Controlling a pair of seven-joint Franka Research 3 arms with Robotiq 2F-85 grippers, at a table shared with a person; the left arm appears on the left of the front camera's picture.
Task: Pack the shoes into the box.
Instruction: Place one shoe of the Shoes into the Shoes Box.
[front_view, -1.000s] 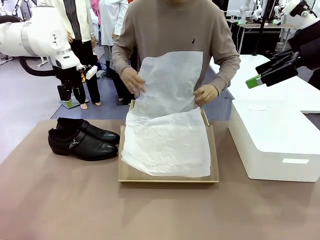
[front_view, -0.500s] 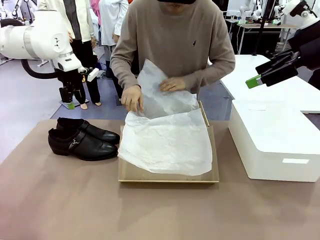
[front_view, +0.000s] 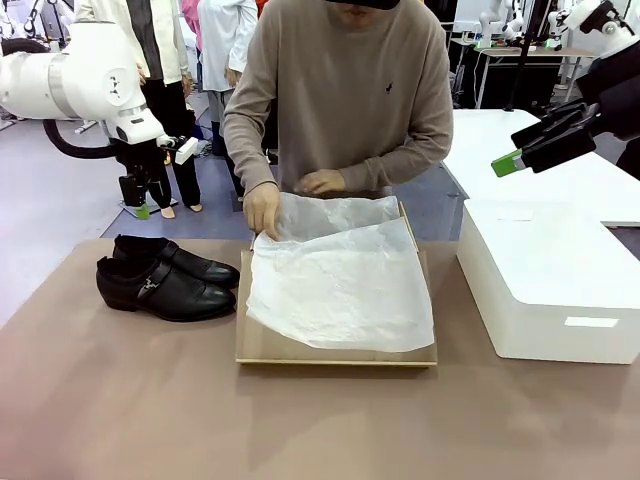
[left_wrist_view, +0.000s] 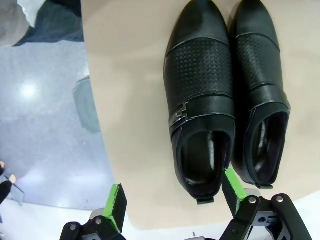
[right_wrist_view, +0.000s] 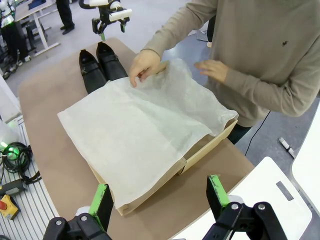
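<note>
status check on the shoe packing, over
Left gripper open, above glossy black leather shoes; right gripper open, high. Shoes on table, outside brown cardboard box. Person's hands on white tissue paper covering box.

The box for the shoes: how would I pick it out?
Start at the brown table before the person. The box lies between the black shoes and a big white block. It alone is shallow brown cardboard, draped in white tissue paper.

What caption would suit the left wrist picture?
Open left tool hovering above the shoes on the table.
</note>
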